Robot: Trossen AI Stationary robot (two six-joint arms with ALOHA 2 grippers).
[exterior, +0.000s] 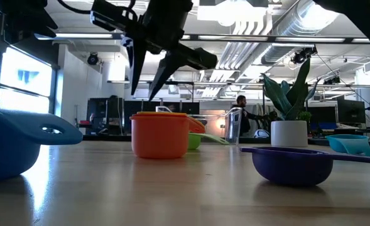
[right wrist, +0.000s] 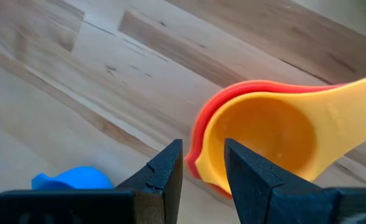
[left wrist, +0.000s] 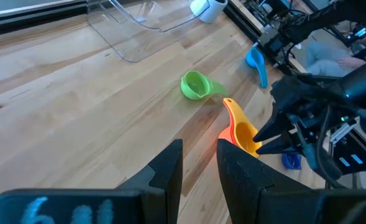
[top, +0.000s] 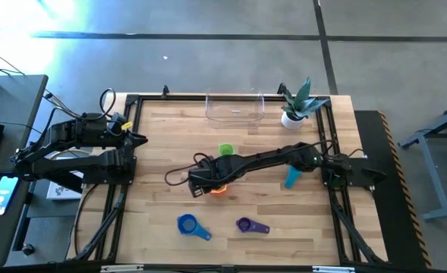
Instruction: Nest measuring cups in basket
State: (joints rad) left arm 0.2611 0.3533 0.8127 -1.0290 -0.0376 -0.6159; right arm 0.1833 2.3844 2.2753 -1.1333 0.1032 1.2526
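A yellow measuring cup [right wrist: 263, 137] sits nested in an orange-red cup [exterior: 161, 137] that stands on its base mid-table. My right gripper [exterior: 144, 94] hangs just above that stack's rim on the side away from the yellow handle. It points down, slightly open, and touches nothing. A green cup [top: 225, 150], a light blue cup [top: 292, 178], a blue cup [top: 189, 225] and a purple cup [top: 247, 225] lie apart on the wood. The clear basket [top: 234, 108] stands at the far edge. My left gripper [left wrist: 200, 163] waits open at the table's left side.
A small white pot with a green plant [top: 295, 106] stands right of the basket at the far right. Black frame rails [top: 124, 189] run along the table's sides. A person [exterior: 240, 119] shows in the room behind.
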